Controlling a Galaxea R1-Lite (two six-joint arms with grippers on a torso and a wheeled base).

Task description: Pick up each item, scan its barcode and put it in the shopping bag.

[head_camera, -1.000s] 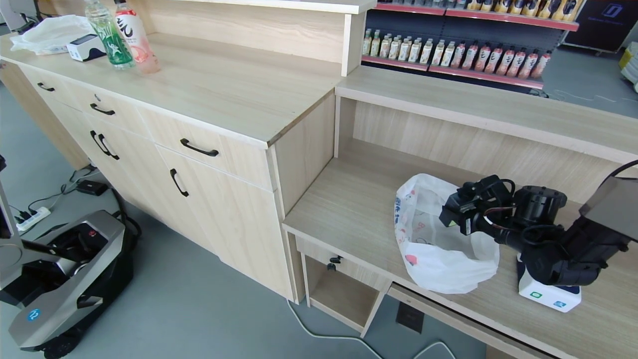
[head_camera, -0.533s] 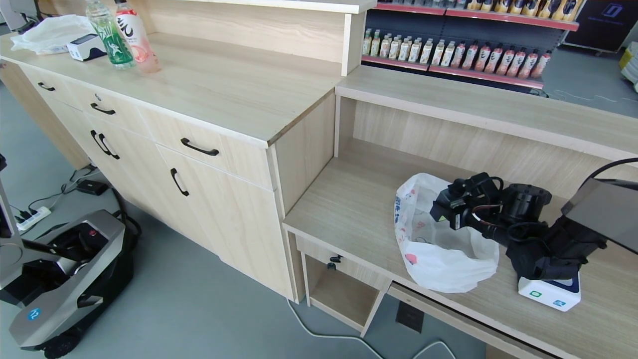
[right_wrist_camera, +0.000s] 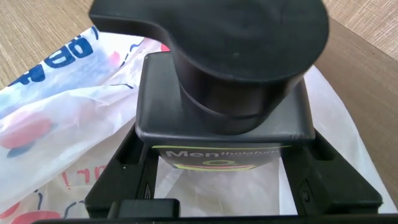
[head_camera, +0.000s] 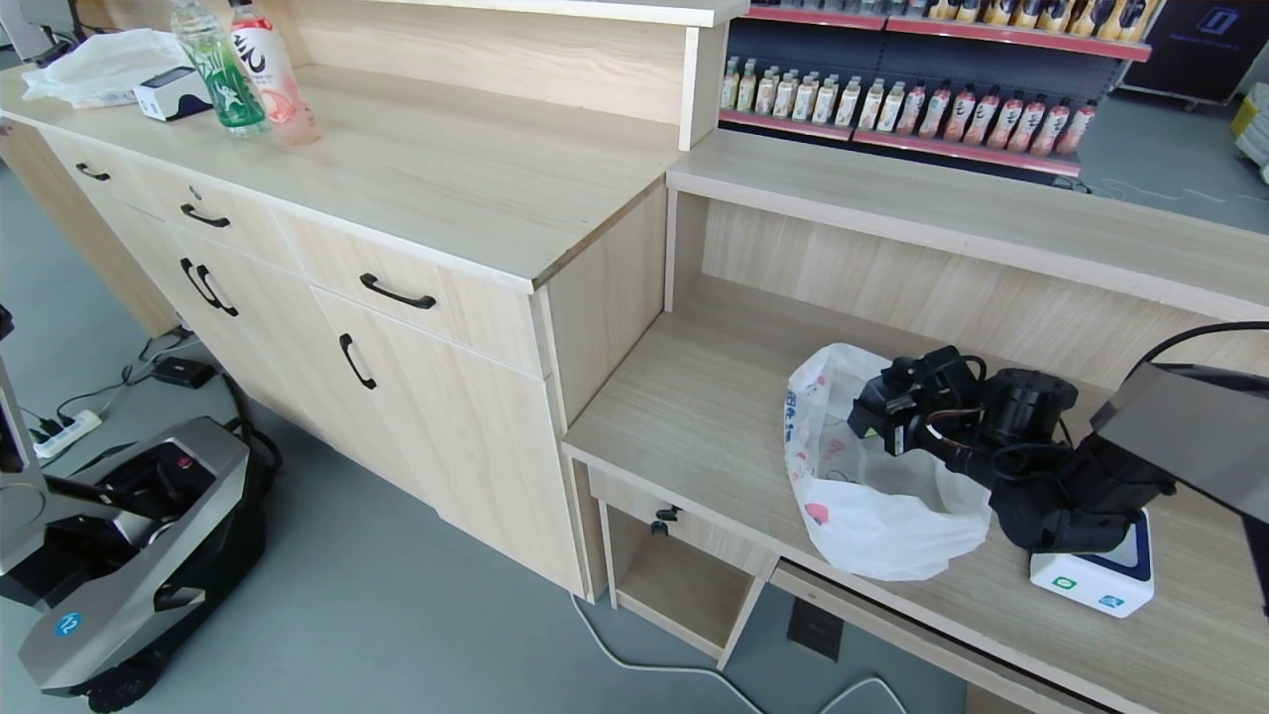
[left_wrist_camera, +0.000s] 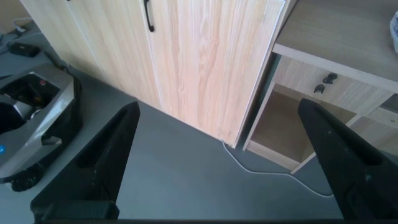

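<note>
**A:** What has the right claw (right_wrist_camera: 221, 171) got?

**B:** A dark bottle (right_wrist_camera: 224, 93) with a black pump head whose spout sticks out to one side. The fingers (right_wrist_camera: 115, 186) are closed to the width of its body and press on its two sides. It sits squarely between them.

**A:** Which way does it point?

**B:** The pump end is nearest the wrist camera. Behind it come the neck, the shoulder and a labelled face that drops away between the fingers. So the long axis runs roughly along that camera's line of sight, with the base farthest off. I cannot tell whether it is truly upright.

**A:** And around it?

**B:** From the head view, the claw (head_camera: 872, 421) hangs over the mouth of the white shopping bag (head_camera: 872, 526). The bag's printed plastic (right_wrist_camera: 56, 118) spreads behind the bottle on all sides. I cannot tell whether the bottle touches it. The bag lies on the lower wooden counter (head_camera: 714, 397), and a small white and blue box (head_camera: 1095, 585) stands just beside it on the robot's right.

**A:** The other arm?

**B:** The left claw (left_wrist_camera: 214, 115) has its fingers spread wide with nothing between them. It is over the grey floor (left_wrist_camera: 186, 168), near the cabinet front (left_wrist_camera: 205, 56).
</note>
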